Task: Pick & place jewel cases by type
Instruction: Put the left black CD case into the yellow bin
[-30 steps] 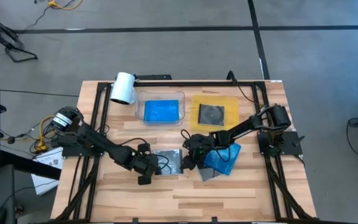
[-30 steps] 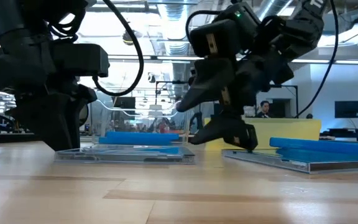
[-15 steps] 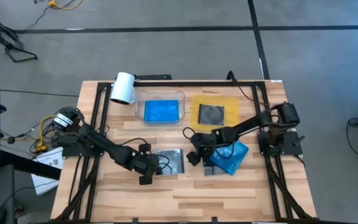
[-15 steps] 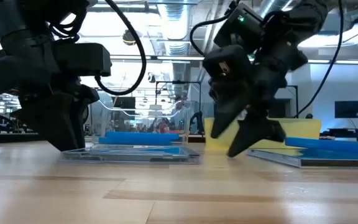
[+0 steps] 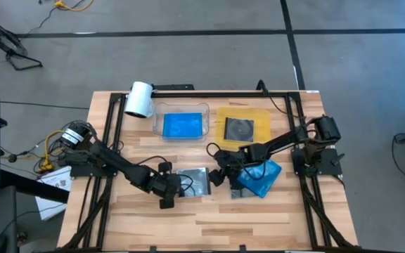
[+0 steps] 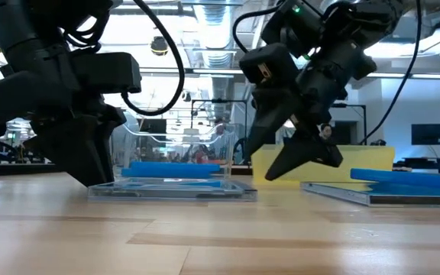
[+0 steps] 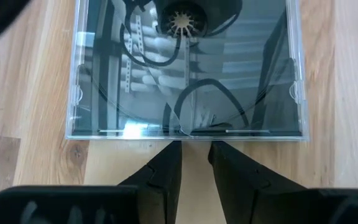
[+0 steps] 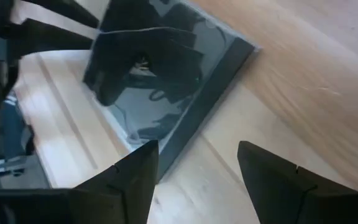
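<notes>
A grey-clear jewel case [image 5: 194, 183] lies flat on the table between my two grippers. My left gripper [image 5: 173, 190] sits at its left edge, fingers almost shut [image 7: 194, 152]. My right gripper [image 5: 220, 173] hovers open just off the case's right edge [image 8: 197, 168], its fingers a little above the table [image 6: 300, 164] and touching nothing. To the right, one blue jewel case lies on another grey-clear case [image 5: 236, 193]. One blue case [image 5: 183, 126] lies in the clear tray, and one grey-clear case with a dark disc [image 5: 239, 128] lies in the yellow tray. My left gripper has both fingertips [image 7: 169, 152] against the middle of the grey-clear case's left edge [image 7: 194, 134]. The fingers point steeply down, with only a narrow gap between them. The case lies flat on the table.
The clear tray [image 5: 159, 119] and yellow tray [image 5: 262, 116] stand side by side at the table's far side. A white roll [image 5: 139, 98] lies at the far left corner. Bare wood stretches along the near side of the table [image 5: 202, 218].
My left gripper has moved toward the table's right and slid the grey-clear case a little that way. The blue case on the right has shifted slightly toward the right edge. My right gripper has moved right and turned a little.
</notes>
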You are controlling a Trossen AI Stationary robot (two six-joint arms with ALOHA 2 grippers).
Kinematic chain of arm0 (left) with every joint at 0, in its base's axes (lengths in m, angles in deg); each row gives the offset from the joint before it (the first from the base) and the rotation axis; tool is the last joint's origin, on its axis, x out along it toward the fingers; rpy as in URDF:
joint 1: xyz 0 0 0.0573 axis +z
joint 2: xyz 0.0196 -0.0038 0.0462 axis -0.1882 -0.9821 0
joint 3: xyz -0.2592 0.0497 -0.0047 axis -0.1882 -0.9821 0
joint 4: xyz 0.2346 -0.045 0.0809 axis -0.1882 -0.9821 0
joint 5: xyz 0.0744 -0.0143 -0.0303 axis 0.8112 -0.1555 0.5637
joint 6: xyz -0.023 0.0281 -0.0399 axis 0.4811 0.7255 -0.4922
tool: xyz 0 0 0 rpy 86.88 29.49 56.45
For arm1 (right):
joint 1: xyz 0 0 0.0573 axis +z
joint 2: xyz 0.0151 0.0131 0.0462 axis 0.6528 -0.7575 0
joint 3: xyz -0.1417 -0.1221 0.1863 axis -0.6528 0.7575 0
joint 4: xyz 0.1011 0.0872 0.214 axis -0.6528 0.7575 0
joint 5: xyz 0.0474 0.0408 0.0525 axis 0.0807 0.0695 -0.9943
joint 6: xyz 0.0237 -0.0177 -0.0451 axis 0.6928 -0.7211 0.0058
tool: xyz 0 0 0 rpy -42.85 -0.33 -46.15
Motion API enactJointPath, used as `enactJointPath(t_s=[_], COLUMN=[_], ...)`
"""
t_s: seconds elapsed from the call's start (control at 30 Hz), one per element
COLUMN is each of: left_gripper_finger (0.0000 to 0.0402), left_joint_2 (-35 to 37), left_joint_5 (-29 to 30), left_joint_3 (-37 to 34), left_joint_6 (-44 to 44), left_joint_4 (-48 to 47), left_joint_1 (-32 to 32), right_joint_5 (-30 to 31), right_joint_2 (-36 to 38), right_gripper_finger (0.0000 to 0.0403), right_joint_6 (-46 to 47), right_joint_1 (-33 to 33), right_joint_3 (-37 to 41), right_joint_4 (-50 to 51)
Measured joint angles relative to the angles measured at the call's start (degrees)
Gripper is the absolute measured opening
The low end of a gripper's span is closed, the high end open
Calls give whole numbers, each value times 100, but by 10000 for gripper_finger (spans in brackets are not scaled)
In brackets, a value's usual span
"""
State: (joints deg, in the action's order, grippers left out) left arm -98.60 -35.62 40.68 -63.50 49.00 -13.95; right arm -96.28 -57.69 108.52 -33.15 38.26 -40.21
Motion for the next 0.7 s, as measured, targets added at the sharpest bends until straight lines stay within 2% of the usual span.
enactJointPath(t_s=[0.17, 0.53, 0.7], left_gripper_finger=[84, 84, 84], left_joint_2=[0, -3, -4], left_joint_5=[18, 86, 94], left_joint_3=[0, 2, 2], left_joint_6=[-37, -8, 6], left_joint_4=[25, 166, 177], left_joint_1=[0, 3, 4], right_joint_5=[216, 313, 248], right_joint_2=[0, -95, -255], right_gripper_finger=[213, 174, 181], right_joint_6=[44, -133, -133], right_joint_1=[-3, -25, 30], right_joint_3=[-4, -20, -33], right_joint_4=[26, -102, -207])
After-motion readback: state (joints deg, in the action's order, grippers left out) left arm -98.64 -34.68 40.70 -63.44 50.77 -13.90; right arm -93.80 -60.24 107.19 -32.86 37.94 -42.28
